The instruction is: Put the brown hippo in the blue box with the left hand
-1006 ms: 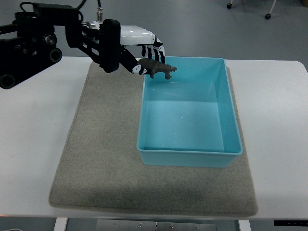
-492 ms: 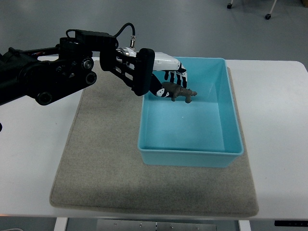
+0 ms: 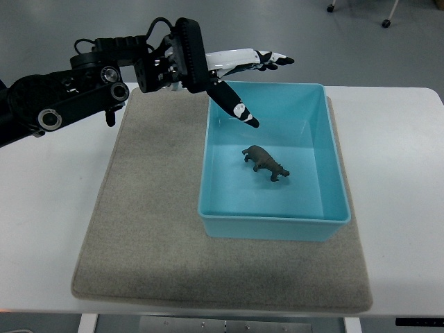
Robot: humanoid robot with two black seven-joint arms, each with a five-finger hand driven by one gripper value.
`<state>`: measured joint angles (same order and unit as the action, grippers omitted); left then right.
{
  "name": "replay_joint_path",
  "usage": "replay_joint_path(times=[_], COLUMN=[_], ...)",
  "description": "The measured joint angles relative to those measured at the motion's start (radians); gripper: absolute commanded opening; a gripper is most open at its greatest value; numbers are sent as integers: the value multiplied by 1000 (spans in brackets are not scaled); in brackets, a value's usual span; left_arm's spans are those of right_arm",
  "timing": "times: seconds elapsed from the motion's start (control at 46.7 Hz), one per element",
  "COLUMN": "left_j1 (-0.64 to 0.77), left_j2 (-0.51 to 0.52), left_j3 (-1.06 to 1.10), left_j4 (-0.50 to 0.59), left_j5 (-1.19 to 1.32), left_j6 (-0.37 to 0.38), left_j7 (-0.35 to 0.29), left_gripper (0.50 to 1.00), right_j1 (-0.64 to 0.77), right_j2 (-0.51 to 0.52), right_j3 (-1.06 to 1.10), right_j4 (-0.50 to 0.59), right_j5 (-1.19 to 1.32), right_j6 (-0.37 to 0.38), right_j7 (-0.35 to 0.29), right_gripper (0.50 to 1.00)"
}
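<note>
The brown hippo (image 3: 266, 161) stands on the floor of the blue box (image 3: 333, 208), near its middle. My left hand (image 3: 253, 80) is raised over the box's far left corner. Its fingers (image 3: 270, 58) are spread straight out to the right and the thumb (image 3: 236, 108) points down toward the box. The hand holds nothing and is apart from the hippo. The right arm does not show.
The blue box sits on a grey mat (image 3: 146, 229) that lies on the white table (image 3: 399, 208). The black left arm (image 3: 76, 94) stretches in over the mat's far left corner.
The left hand carried the hippo over the box rim, let go of it, and rose with fingers spread. The hippo now lies in the box.
</note>
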<state>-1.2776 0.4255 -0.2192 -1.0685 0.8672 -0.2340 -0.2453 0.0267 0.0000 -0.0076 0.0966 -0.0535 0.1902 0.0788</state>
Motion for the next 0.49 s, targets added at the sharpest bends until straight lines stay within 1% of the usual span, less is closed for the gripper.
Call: replay_joint_path(times=[0.128, 0.321, 0.492], left_j1=[7, 54, 127], left_j2=[27, 72, 93], left_j3=[-18, -21, -21], left_j4=[23, 63, 121], left_j5=[-147, -425, -689], left_j6=[-12, -19, -69], left_j7=[2, 3, 11], left_gripper=[999, 999, 999], right_j1=[0, -1, 0], right_j2=[0, 0, 0], right_j3=[0, 0, 0], right_j4=[0, 0, 0], right_j5=[0, 0, 0], right_j6=[0, 0, 0], right_j7=[0, 0, 0], right_gripper=[936, 936, 936])
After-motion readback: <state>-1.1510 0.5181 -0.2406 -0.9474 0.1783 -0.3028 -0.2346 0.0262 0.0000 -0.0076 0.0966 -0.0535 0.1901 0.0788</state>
